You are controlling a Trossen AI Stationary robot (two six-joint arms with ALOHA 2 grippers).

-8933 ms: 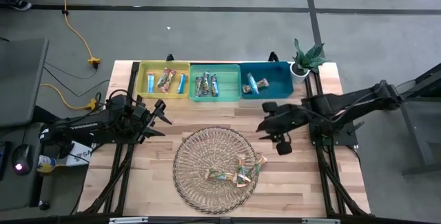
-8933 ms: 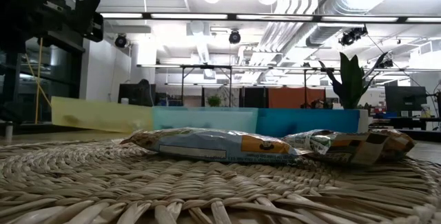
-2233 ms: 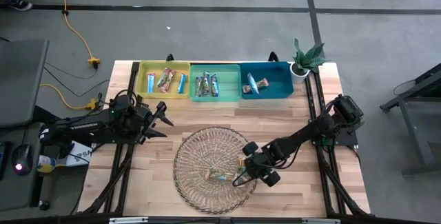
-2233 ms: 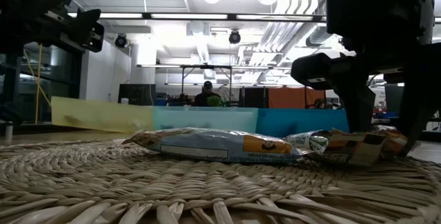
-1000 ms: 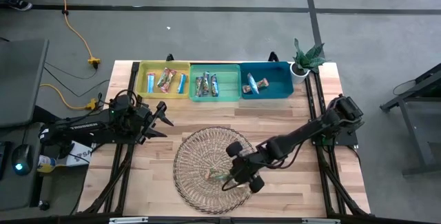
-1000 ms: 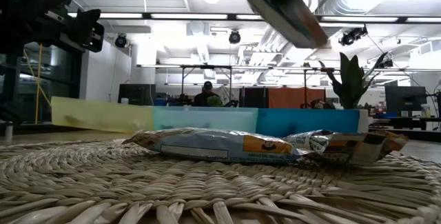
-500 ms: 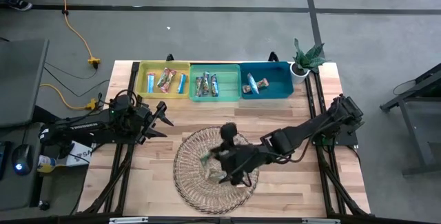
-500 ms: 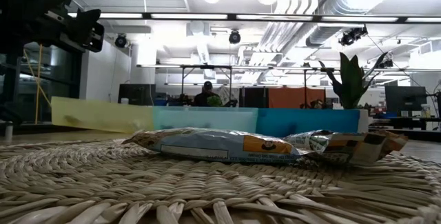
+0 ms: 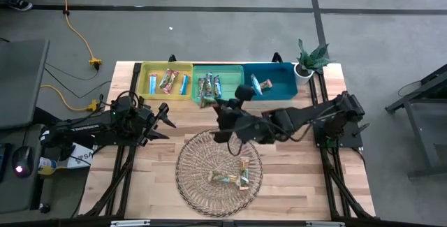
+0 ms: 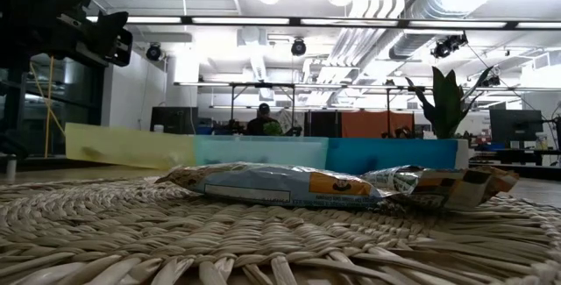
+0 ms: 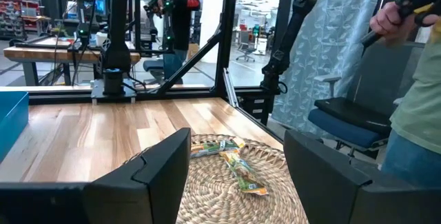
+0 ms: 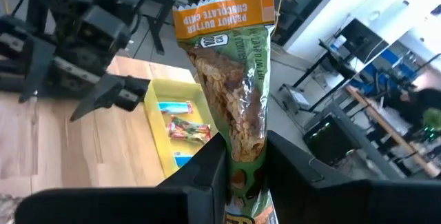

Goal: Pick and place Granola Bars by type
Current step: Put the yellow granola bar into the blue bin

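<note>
From the high view, I see my right gripper reaching across the table, hovering between the woven plate and the green bin. It carries one granola bar, hard to make out from here. My left gripper waits over the table's left side, near the yellow bin. Two bars remain on the plate; others already lie in the yellow, green and teal bin.

From the low view, level with the plate's weave, I see the remaining bars lying flat, with the three bins in a row behind them. Only my left gripper's fingers show here, at the top left.

In the left wrist view, the left fingers stand wide apart with nothing between them, looking toward the plate and its bars.

In the right wrist view, the right fingers are pinched on a green and orange wrapped bar labelled peanut butter chocolate chip, held upright. The yellow bin lies beyond it.

I judge this the carry step: one bar is lifted and on its way to a bin. Next I need to match this wrapper to the bin holding its kind, centre over it, lower, and release.
</note>
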